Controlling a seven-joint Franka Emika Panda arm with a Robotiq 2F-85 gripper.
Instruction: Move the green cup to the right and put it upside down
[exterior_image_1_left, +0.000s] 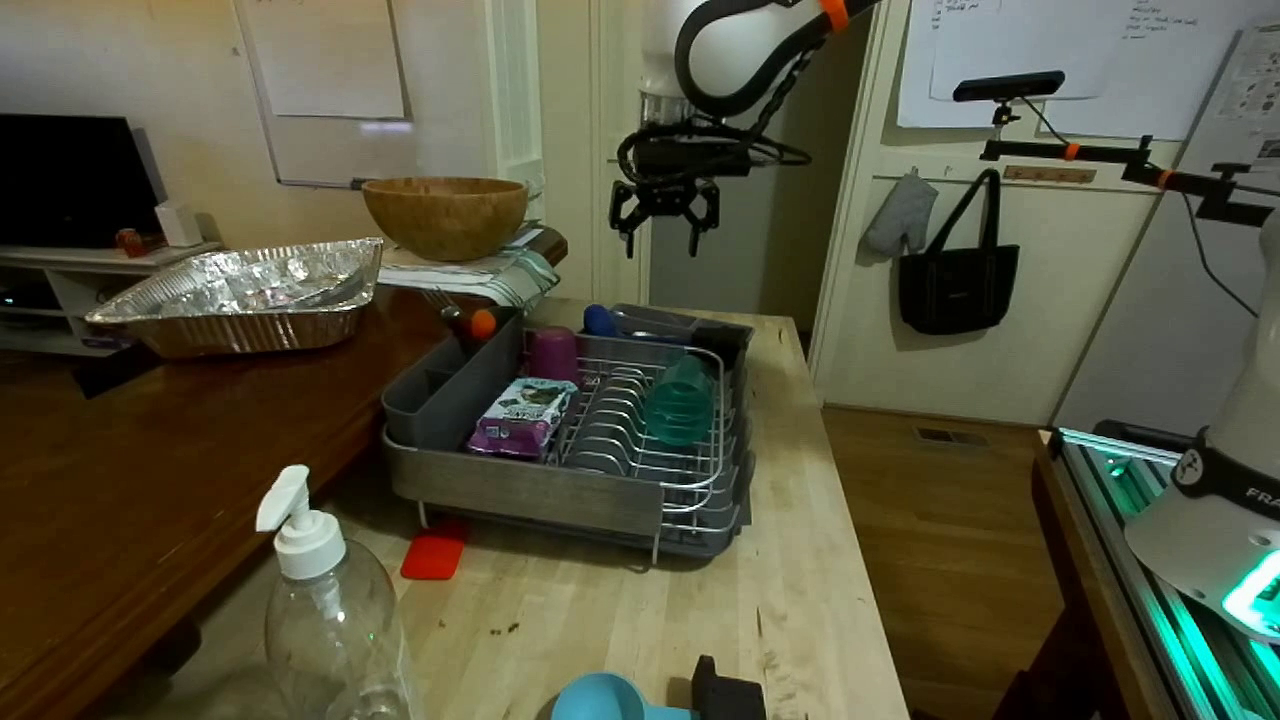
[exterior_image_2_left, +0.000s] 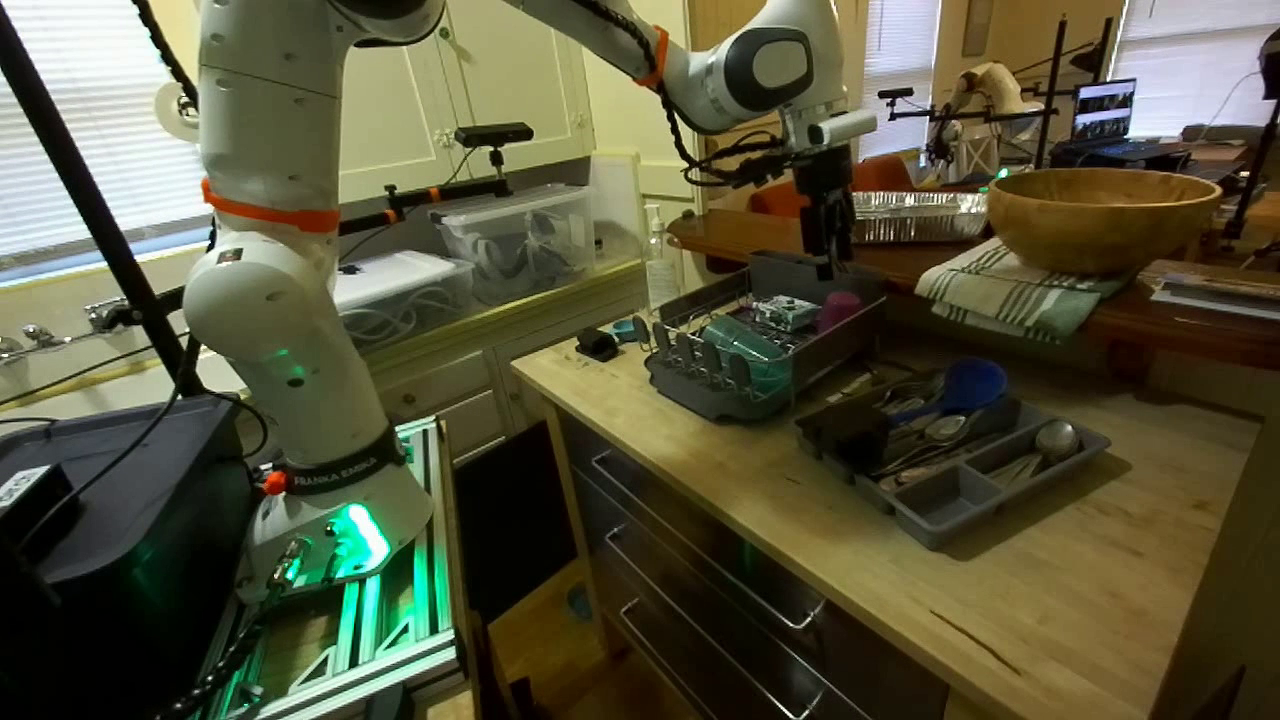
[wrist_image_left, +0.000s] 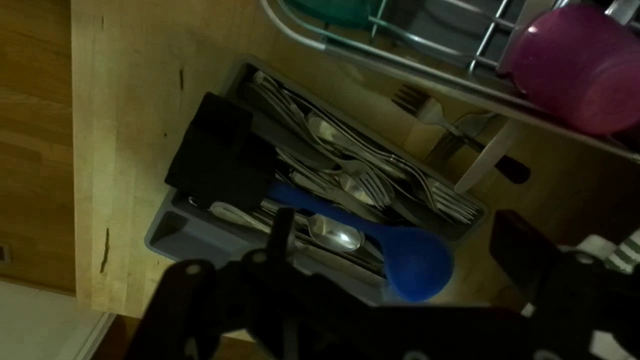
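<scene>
The green cup (exterior_image_1_left: 680, 402) is a see-through teal-green cup lying tilted in the wire part of the dish rack (exterior_image_1_left: 530, 497). It also shows in an exterior view (exterior_image_2_left: 748, 352), and its edge shows at the top of the wrist view (wrist_image_left: 340, 11). I cannot tell which way its mouth faces. My gripper (exterior_image_1_left: 661, 248) is open and empty, held in the air above the rack area, apart from the cup. In the wrist view the open fingers (wrist_image_left: 395, 227) are above the grey cutlery tray, with the cup farther up in the picture.
A purple cup (exterior_image_1_left: 553, 354) and a purple-white packet (exterior_image_1_left: 525, 415) share the rack. The cutlery tray (exterior_image_2_left: 930, 525) with a blue ladle (exterior_image_2_left: 975, 385) is beside the rack. A pump bottle (exterior_image_1_left: 335, 620) stands on the counter. A wooden bowl (exterior_image_2_left: 1100, 225) sits on a cloth.
</scene>
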